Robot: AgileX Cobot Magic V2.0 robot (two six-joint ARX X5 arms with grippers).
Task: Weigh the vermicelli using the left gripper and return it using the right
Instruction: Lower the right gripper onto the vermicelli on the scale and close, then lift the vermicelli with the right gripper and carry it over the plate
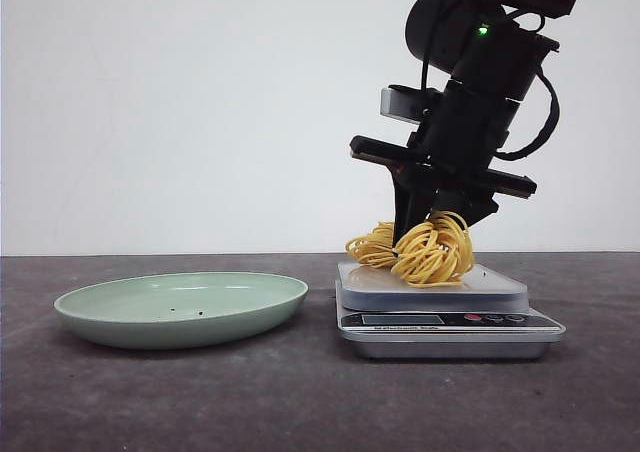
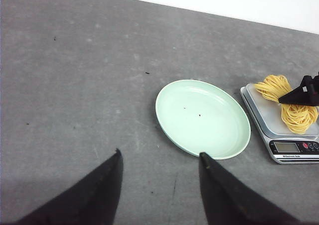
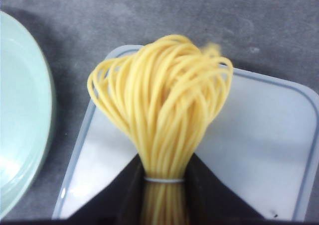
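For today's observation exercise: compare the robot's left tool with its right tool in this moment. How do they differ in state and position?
The left black two-fingered tool is open and holds nothing; the right black two-fingered tool is shut on the yellow coiled vermicelli bundle. The left tool hangs above bare grey table near the pale green plate; the right tool is at the silver kitchen scale. Both have tapered black fingers.

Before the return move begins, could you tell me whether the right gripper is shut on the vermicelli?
Shut: the right gripper has both fingers pinching the vermicelli over the scale.
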